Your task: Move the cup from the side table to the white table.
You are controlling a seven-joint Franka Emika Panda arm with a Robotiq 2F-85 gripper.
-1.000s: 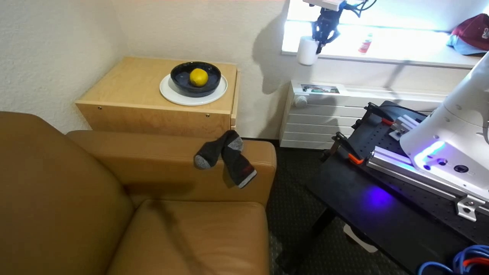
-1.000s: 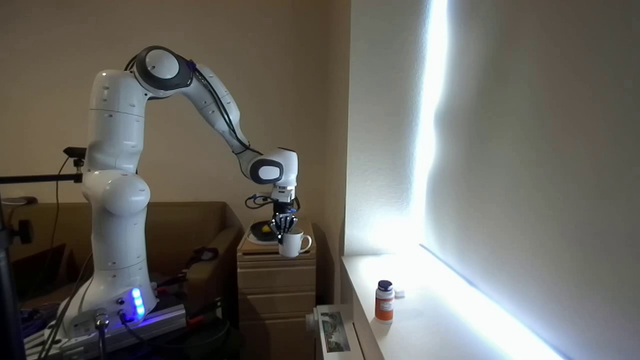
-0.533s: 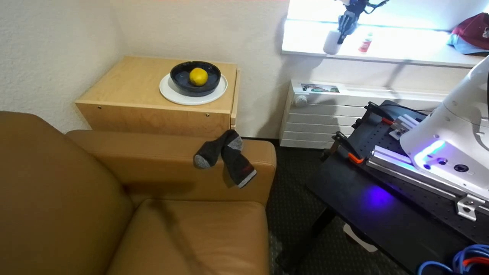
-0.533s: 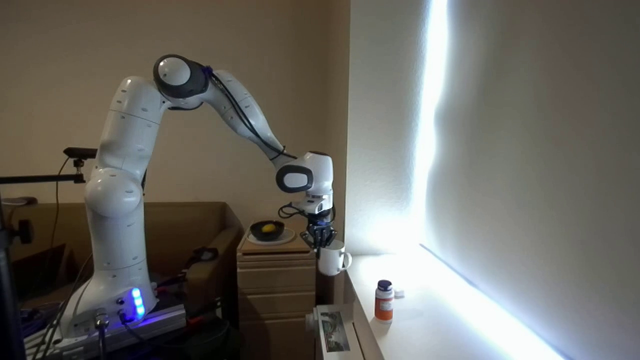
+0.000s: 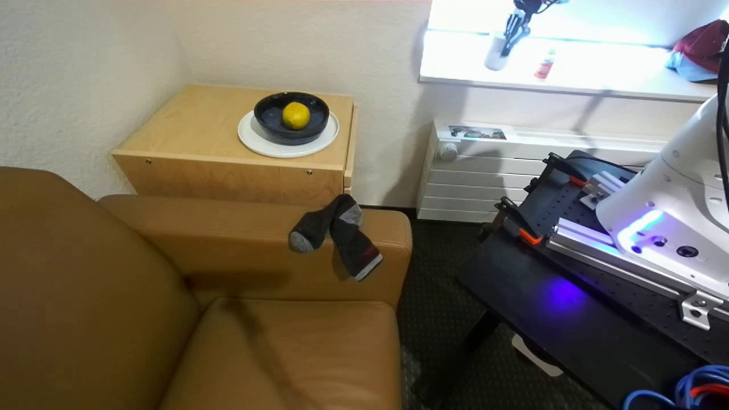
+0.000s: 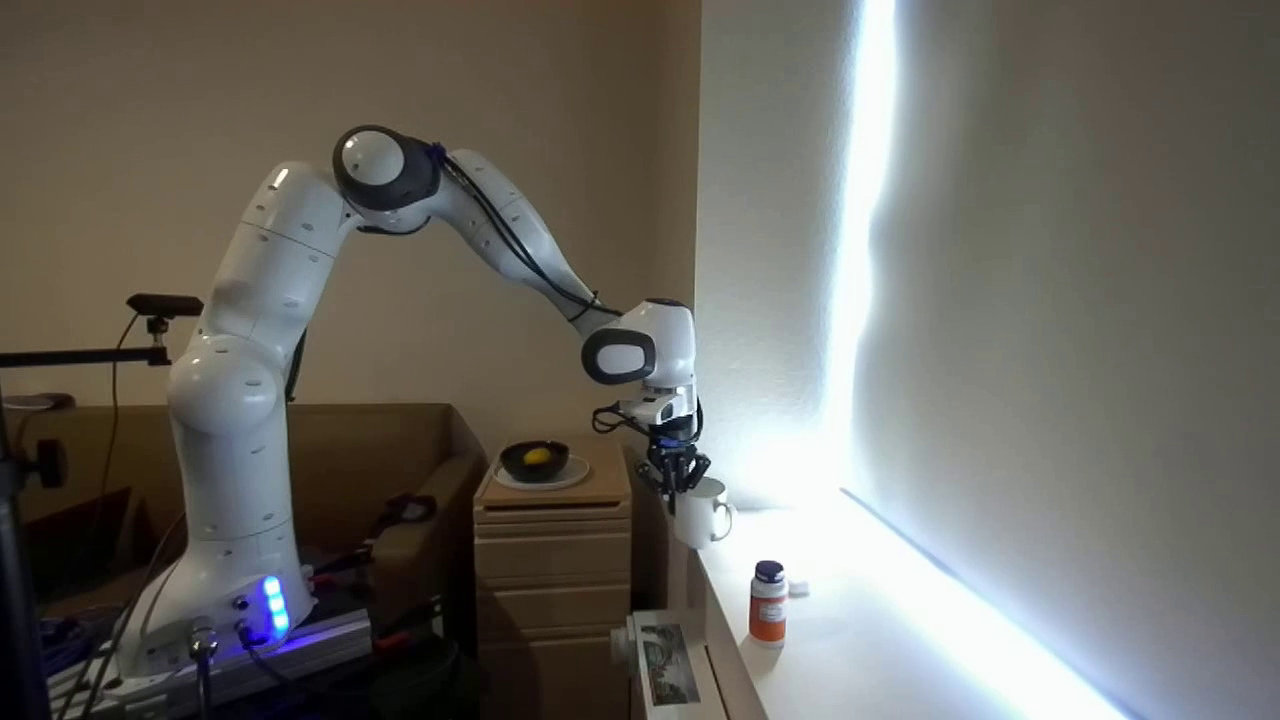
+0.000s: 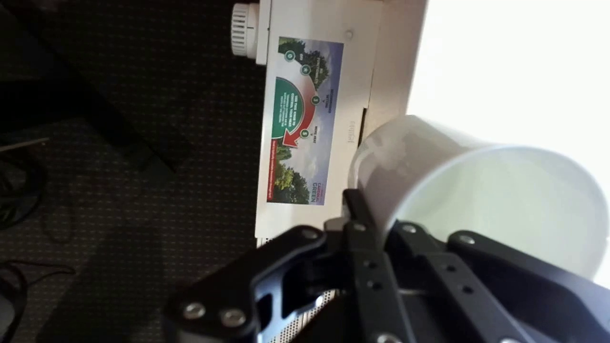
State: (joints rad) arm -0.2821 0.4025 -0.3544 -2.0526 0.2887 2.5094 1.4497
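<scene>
The white cup [image 5: 495,58] is in my gripper [image 5: 508,50], at the left end of the white table [image 5: 598,74] by the window. In an exterior view the cup [image 6: 696,518] overlaps the far corner of the white tabletop [image 6: 860,640], its handle pointing away from the gripper [image 6: 673,492]. In the wrist view the fingers [image 7: 381,233] are shut on the wall of the cup [image 7: 510,200], one finger inside and one outside. The cup overlaps the table edge; I cannot tell whether it touches the surface. The wooden side table [image 5: 188,122] stands apart to the left.
A pill bottle [image 6: 768,606] stands on the white table near the cup. A cap [image 5: 703,50] lies further right. A radiator [image 5: 484,165] is below the table edge. A black bowl with yellow fruit [image 5: 296,116] sits on a plate [image 5: 250,136] on the side table.
The arm has reached away from the side table toward the window. The cup, held throughout, has moved from in front of the wall to over the white table's edge.
</scene>
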